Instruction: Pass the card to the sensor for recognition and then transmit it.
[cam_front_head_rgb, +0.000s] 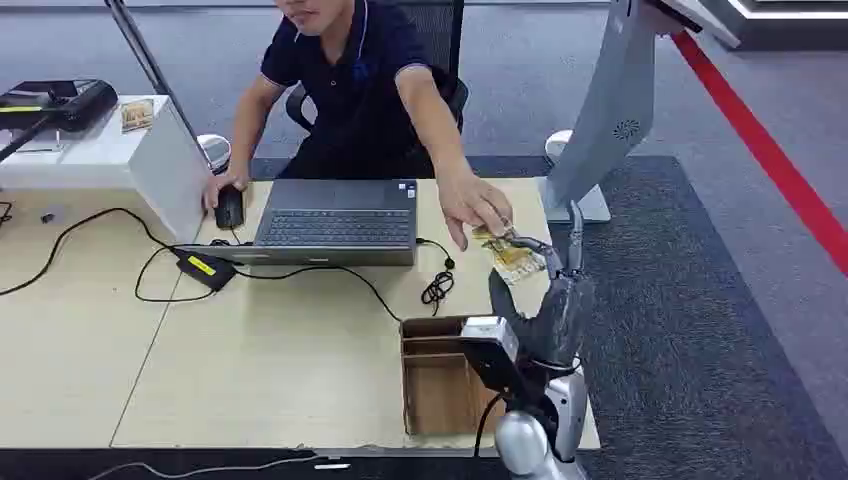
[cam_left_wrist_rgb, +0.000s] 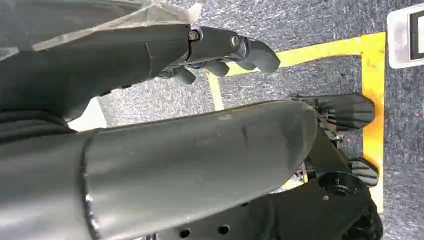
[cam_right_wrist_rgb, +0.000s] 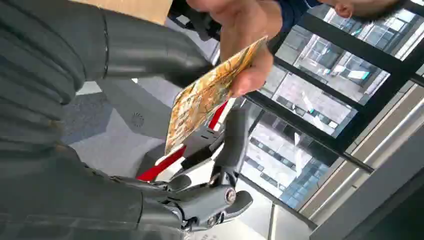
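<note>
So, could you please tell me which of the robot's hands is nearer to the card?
Right. The right hand is at the card, which a person's hand grips; the left hand hangs above the floor.

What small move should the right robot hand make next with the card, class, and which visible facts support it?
Probably loosen its fingers and let go. The card sits at the right robot hand, and the person's hand already pinches its far edge, so the handover looks ready. Whether the robot hand grips it firmly is hard to tell.
</note>
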